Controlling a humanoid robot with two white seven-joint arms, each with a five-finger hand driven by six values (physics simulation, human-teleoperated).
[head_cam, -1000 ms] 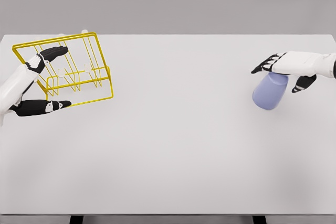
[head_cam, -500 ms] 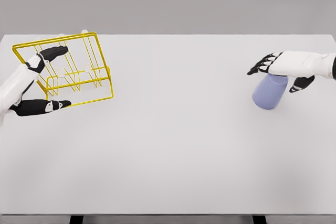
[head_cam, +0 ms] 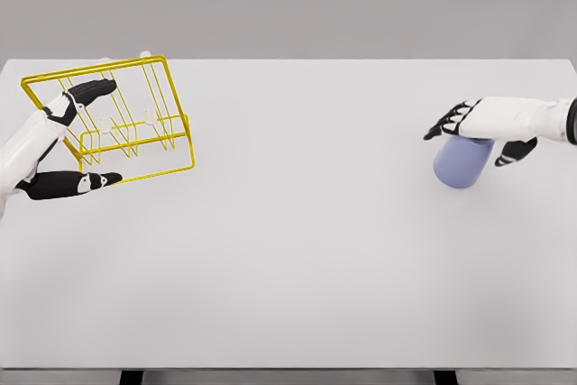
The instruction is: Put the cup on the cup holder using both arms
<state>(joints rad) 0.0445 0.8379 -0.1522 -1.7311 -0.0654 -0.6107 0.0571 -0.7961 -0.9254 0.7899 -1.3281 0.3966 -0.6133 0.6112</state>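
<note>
A lilac cup stands on the white table at the right. My right hand lies over its top, fingers spread to the left and thumb down past the cup's right side, not closed around it. At the far left is a yellow wire cup holder, tilted with its far side raised. My left hand is at the holder's left end, open, with fingers stretched along the upper wires and the thumb below the lower front bar.
The table's front edge runs along the bottom of the view. A grey wall stands behind the far edge. The wide stretch of tabletop between the holder and the cup carries no objects.
My right hand has sunk lower onto the cup's top and reached slightly left. The cup, the holder and my left hand have not moved.
</note>
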